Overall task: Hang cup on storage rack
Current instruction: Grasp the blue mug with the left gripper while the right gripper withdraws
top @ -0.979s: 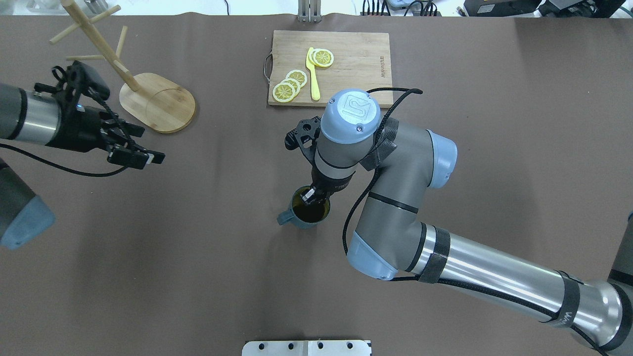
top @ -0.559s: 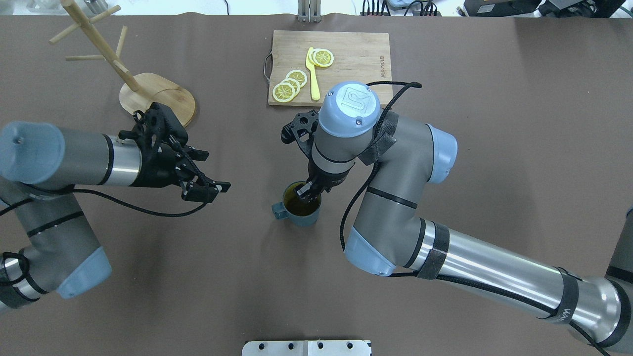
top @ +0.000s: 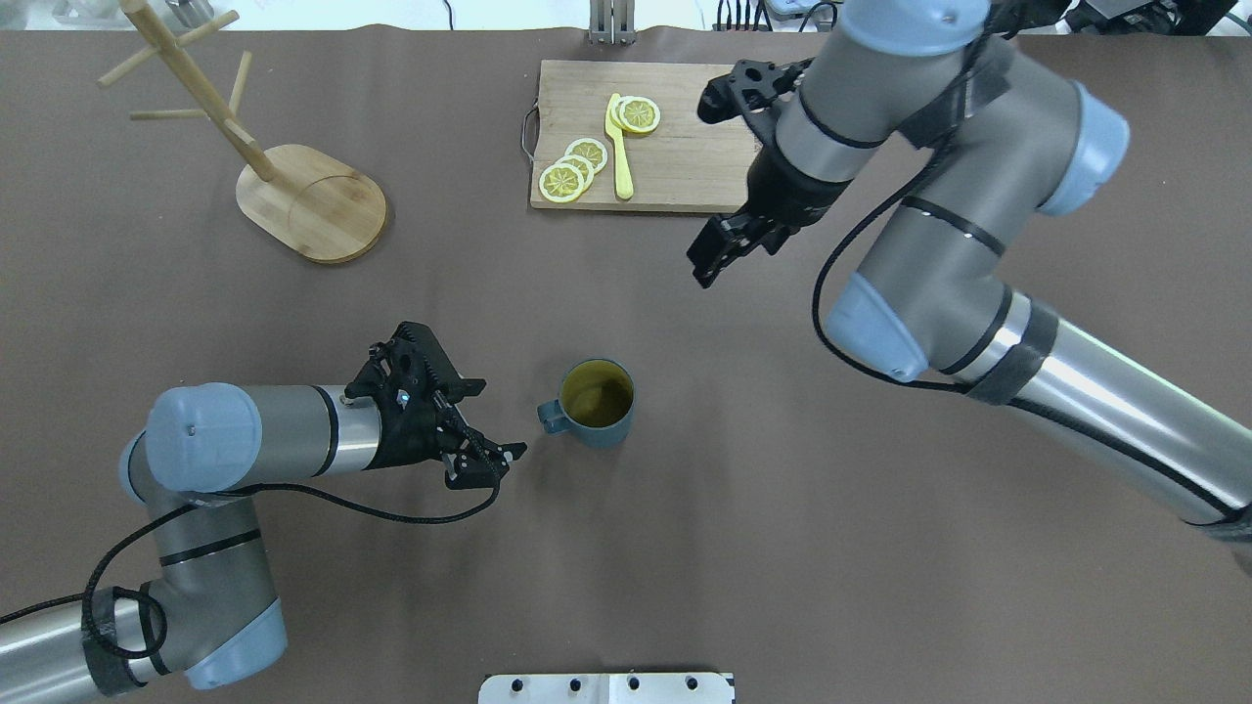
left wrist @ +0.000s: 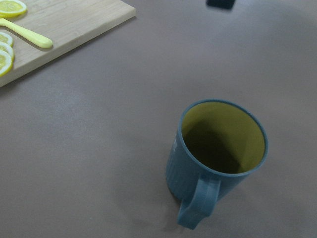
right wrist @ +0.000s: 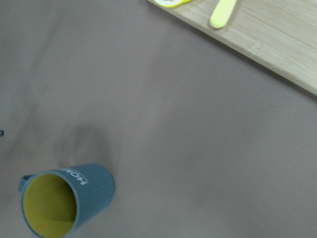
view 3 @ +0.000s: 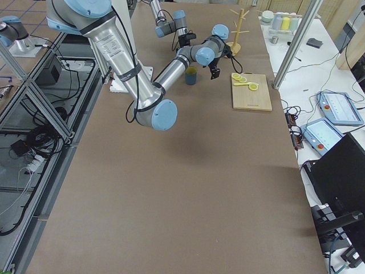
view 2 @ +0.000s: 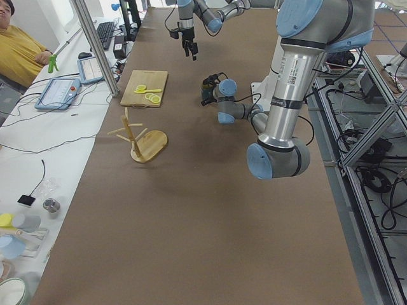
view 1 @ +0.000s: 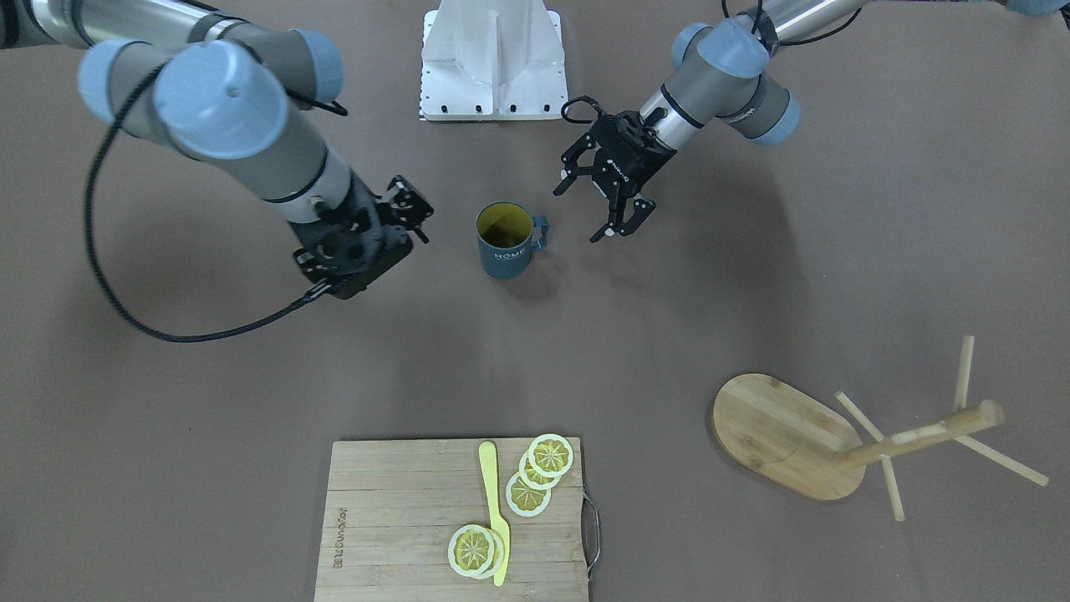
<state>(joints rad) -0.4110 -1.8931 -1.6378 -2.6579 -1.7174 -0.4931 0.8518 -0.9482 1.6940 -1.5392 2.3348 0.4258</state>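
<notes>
The dark blue-grey cup [top: 597, 403] with a yellow inside stands upright on the table, its handle [top: 551, 418] toward my left gripper. It also shows in the front view [view 1: 504, 242], the left wrist view [left wrist: 218, 148] and the right wrist view [right wrist: 64, 198]. My left gripper [top: 502, 420] is open and empty, level with the handle and a short way from it; it also shows in the front view [view 1: 598, 213]. My right gripper [top: 706, 262] is empty and raised near the cutting board, its jaws wide apart. The bamboo storage rack [top: 313, 205] stands at the far left with bare pegs.
A bamboo cutting board [top: 675, 137] with lemon slices and a yellow knife lies at the back centre, under my right wrist. A white mount plate [top: 606, 687] sits at the near edge. An operator sits beyond the table's far side in the left view [view 2: 19, 51].
My right gripper has let go of the cup's rim and risen away toward the cutting board. My left arm has swung in from the rack to the cup's handle side.
</notes>
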